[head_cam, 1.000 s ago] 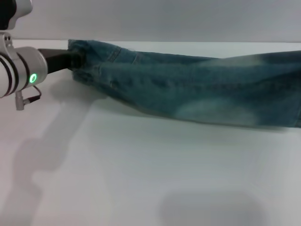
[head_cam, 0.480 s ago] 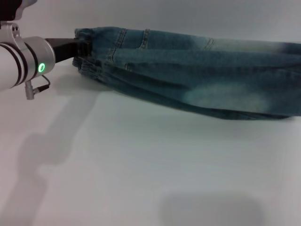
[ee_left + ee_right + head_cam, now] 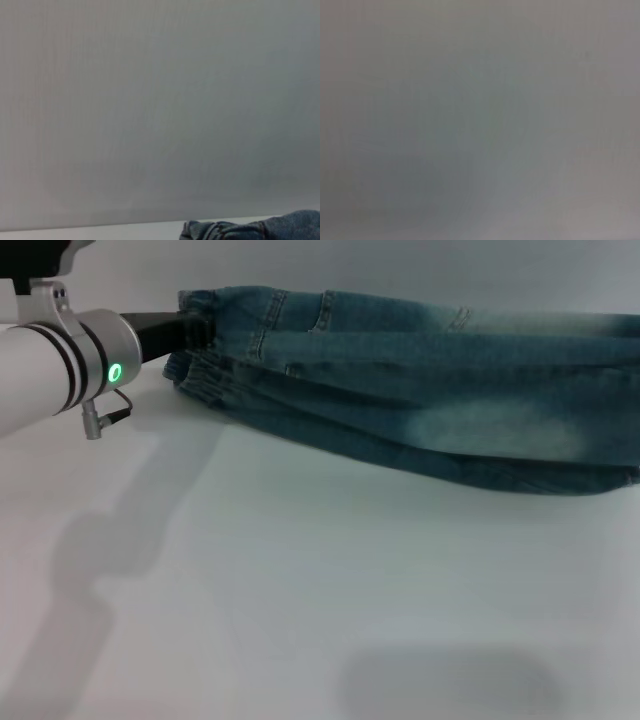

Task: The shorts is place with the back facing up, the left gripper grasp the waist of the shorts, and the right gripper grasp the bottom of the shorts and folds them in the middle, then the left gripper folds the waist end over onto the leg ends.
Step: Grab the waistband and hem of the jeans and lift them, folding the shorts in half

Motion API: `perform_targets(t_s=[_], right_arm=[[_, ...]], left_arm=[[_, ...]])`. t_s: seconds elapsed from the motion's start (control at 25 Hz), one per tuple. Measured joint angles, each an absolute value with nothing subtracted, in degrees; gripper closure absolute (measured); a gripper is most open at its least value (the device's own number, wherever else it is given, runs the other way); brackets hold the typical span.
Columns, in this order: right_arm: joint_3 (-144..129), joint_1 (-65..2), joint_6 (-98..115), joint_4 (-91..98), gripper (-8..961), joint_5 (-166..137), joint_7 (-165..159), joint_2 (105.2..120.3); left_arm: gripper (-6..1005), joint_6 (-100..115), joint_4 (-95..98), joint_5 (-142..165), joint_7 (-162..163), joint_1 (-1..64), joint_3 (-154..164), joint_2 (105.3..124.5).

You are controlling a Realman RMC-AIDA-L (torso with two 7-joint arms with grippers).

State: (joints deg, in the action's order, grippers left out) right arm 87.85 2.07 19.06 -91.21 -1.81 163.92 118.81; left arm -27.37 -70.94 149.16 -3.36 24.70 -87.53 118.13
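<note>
Clamping the waist (image 3: 205, 335) near the table's (image 3: 300, 620) far left corner, the left gripper (image 3: 190, 332) lifts the shorts (image 3: 420, 400), folded lengthwise, faded blue with pale patches, stretching rightward along the far edge. No writing shows. The left wrist view catches mostly plain grey and a little bunched denim; the right gripper is unseen.

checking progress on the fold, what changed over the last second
The left hand, clamped on the waist, has carried it forward and toward the robot's right in the head view. The shorts have moved with it, hanging stretched above the table. The grip on the waist is unchanged. The right hand stays out of view.
</note>
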Motion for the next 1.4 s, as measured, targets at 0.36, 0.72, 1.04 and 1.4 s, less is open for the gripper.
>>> perform_targets(t_s=[0.36, 0.72, 1.04, 1.4], right_arm=[[89.04, -3.35, -7.76, -66.96, 936, -2.06, 163.88, 118.77], [86.0, -2.66, -27.6, -54.66, 701, -2.16, 163.02, 118.85], [79.84, -1.64, -31.55, -53.69, 529, -2.27, 160.86, 118.9], [76.18, 0.26, -33.67, -54.45, 529, -2.27, 160.09, 118.84]], left_arm=[[705, -16.04, -55.36, 145.39, -3.89, 31.31, -87.15, 118.11], [468, -11.08, -52.1, 145.55, -3.93, 33.0, -84.26, 118.08], [304, -13.16, -50.94, 145.83, -6.61, 34.52, -84.63, 117.92], [177, -21.71, -53.83, 145.95, -10.59, 31.99, -88.85, 117.72]])
